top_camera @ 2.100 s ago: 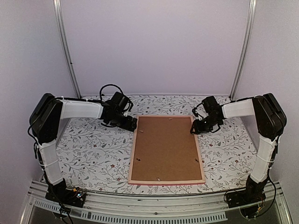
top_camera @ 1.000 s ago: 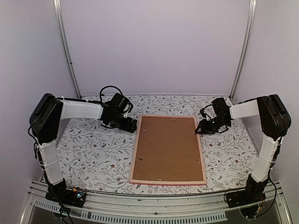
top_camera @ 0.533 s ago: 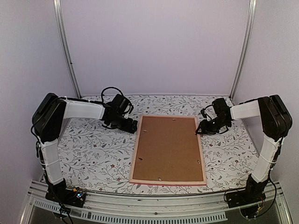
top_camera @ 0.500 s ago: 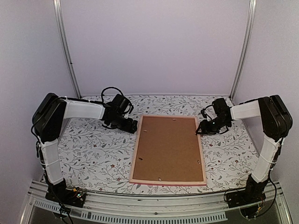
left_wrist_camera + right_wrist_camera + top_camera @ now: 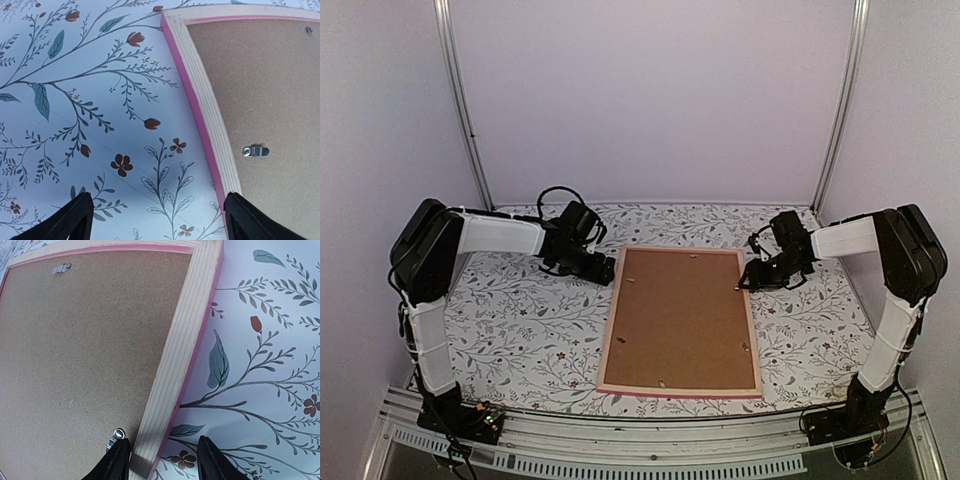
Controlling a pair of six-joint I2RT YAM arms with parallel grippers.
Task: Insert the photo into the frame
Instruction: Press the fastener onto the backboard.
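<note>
The pink-railed frame (image 5: 604,340) lies face down mid-table with the brown backing board (image 5: 680,315) in it. The photo is hidden. My left gripper (image 5: 608,268) is open just left of the frame's far left corner; in the left wrist view its jaws (image 5: 157,225) span bare cloth and the frame rail (image 5: 205,105). My right gripper (image 5: 745,280) is open at the right rail near the far right corner; in the right wrist view it (image 5: 162,462) straddles the rail (image 5: 182,350), one finger over the backing board (image 5: 85,350), the other over the cloth.
A floral tablecloth (image 5: 520,320) covers the table. Small metal clips (image 5: 255,151) (image 5: 116,436) hold the backing board in the frame. Walls and metal posts (image 5: 460,110) bound the back and sides.
The frame's far end has shifted to the right and it now lies less straight. My right gripper moved right with it, then edged back to the rail. My left gripper sank slightly.
</note>
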